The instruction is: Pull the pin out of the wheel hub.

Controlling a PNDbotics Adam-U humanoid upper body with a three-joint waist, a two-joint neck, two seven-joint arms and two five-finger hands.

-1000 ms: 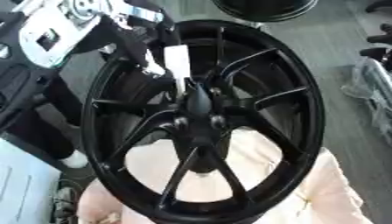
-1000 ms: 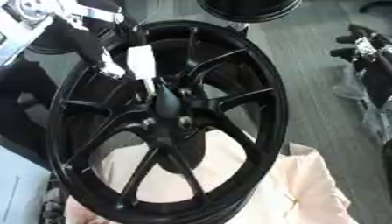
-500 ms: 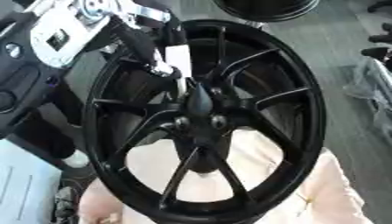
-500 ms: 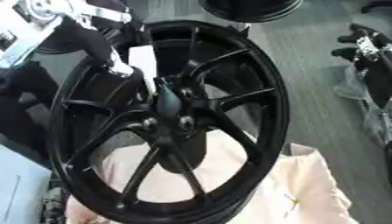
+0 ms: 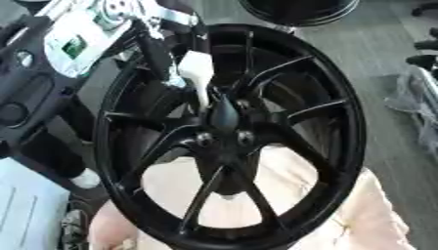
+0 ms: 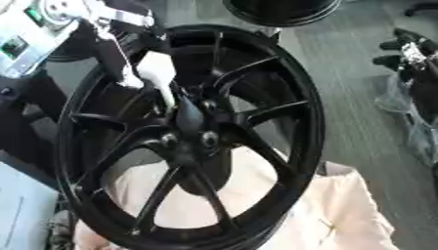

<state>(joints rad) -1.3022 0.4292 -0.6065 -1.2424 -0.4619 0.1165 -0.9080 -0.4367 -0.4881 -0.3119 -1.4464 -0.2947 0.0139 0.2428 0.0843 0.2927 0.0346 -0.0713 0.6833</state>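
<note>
The left hand had advanced from the upper left rim toward the centre of the large black spoked alloy wheel hub, which stood tilted on a cream padded cushion. A white tapered pin ran from the hand's dark fingers down to the hub centre, tip apparently still seated. The fingers appeared curled round its upper end, though blur obscured this. Extraction remained outstanding.

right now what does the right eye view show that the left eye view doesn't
The right eye view shows more of the dark equipment at the right edge. The left eye view shows more of the pale blue surface at lower left. Both show the black wheel, the white piece above its hub, and the pink cushion.
</note>
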